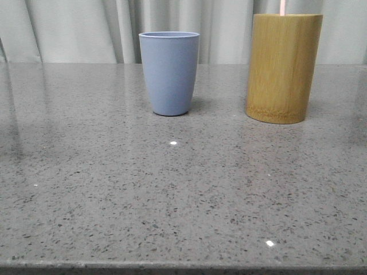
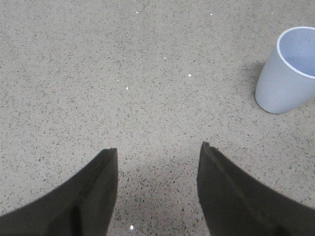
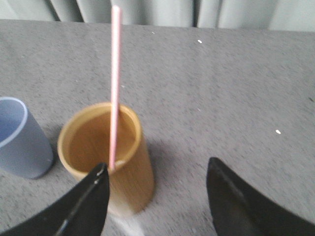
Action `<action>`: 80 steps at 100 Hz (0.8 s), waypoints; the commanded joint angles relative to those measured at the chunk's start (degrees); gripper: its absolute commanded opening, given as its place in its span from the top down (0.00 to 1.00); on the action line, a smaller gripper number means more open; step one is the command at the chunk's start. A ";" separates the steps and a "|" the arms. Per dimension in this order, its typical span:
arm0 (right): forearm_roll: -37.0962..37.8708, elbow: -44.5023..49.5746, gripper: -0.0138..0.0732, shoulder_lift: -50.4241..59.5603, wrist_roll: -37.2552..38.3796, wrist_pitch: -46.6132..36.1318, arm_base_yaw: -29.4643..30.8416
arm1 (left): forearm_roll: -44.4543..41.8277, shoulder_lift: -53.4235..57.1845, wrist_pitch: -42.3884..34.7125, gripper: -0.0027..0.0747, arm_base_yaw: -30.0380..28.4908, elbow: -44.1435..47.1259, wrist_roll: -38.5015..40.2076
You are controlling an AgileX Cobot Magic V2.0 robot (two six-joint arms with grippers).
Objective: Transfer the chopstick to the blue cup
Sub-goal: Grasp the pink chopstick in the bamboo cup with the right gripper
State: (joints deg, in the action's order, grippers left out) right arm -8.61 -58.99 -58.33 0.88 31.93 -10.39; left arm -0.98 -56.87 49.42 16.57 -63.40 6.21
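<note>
A matte greyish-blue tapered cup (image 1: 169, 73) stands upright toward the far edge of the speckled grey stone worktop (image 1: 172, 195), about midway across it. To its right, well apart and also near the far edge, stands a taller yellow-brown bamboo cylinder holder (image 1: 283, 67). A single thin pale pink chopstick (image 3: 114, 83) rests inside that holder, its lower end on the holder's floor and its shaft leaning against the rim, so it pokes well above the top; in the front view only a short pink tip (image 1: 282, 7) shows above the bamboo. Only one stick is visible.

The right claw (image 3: 157, 189) hangs above and just on the near side of the bamboo holder with its dark fingers spread wide apart and nothing between them. The pink stick is seen close to one finger, but it sits in the holder, not in the grip. This pose looks like a staging position: wide fingers leave room to come in around the slender shaft from the side.

The left claw (image 2: 157, 162) hovers over bare worktop, fingers likewise apart and empty, with the blue cup off to one side. It seems simply parked out of the way.

The blue cup looks empty as far as its interior shows, so the transfer has not begun. The stick is slim and probably slippery, so it will need a centred pinch.
</note>
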 commanded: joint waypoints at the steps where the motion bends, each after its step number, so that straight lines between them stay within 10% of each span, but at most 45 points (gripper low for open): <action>1: -1.36 -5.23 0.32 -2.83 -0.56 -4.85 -1.31 | -0.12 2.56 -4.33 0.50 -0.25 -0.43 0.65; 80: -4.54 -17.81 0.32 -23.81 -0.56 -14.80 -3.49 | -0.12 3.59 -4.21 0.50 -0.25 0.23 0.65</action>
State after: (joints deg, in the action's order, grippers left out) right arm -12.66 -74.58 -83.12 0.88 23.18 -14.07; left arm -0.98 -54.03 49.28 16.57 -61.83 6.21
